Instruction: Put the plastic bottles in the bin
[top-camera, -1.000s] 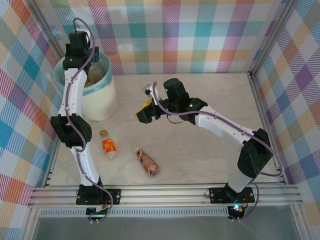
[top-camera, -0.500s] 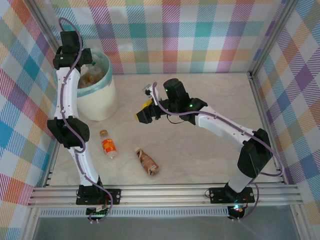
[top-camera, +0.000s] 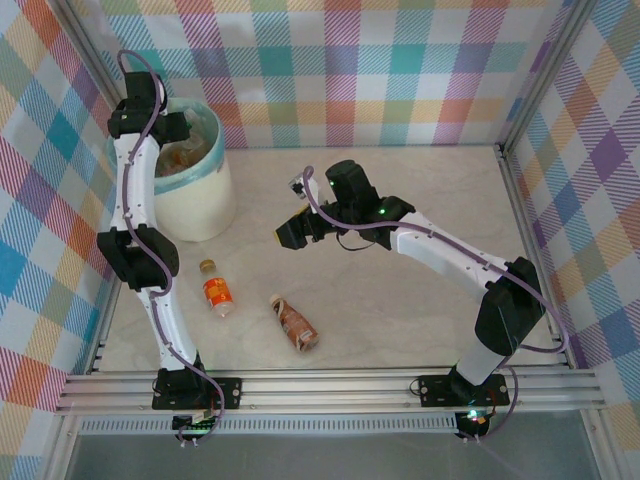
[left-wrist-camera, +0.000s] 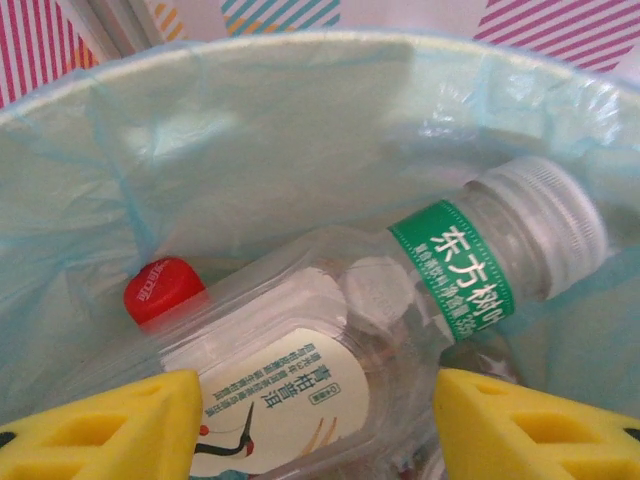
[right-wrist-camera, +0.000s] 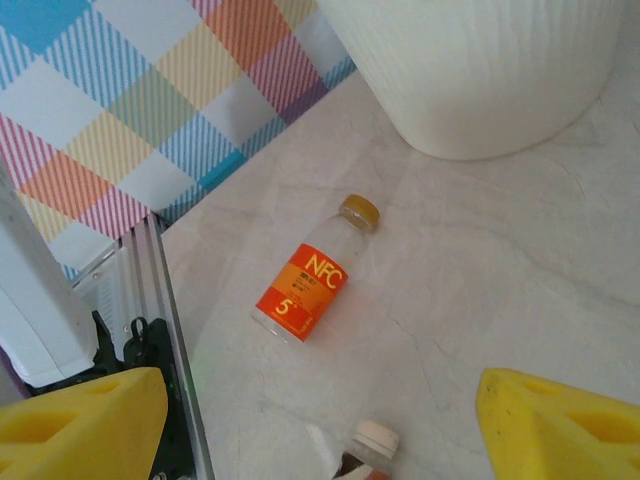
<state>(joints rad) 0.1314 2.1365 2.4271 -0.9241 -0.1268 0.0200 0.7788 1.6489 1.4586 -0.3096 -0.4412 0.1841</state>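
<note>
The left arm has lowered a little over the bin's (top-camera: 205, 205) left side, its hand (top-camera: 183, 124) open and empty above bottles (left-wrist-camera: 330, 340) lying in the liner. The right hand (top-camera: 291, 232), fingers wide and holding nothing, hovers over the table (top-camera: 400, 190), where an orange-label bottle (top-camera: 217, 293) and a brown bottle (top-camera: 296, 322) lie near the bin

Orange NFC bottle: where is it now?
The orange NFC bottle lies left on the table in the top view, just in front of the bin, brown-label bottle to its right.
</note>
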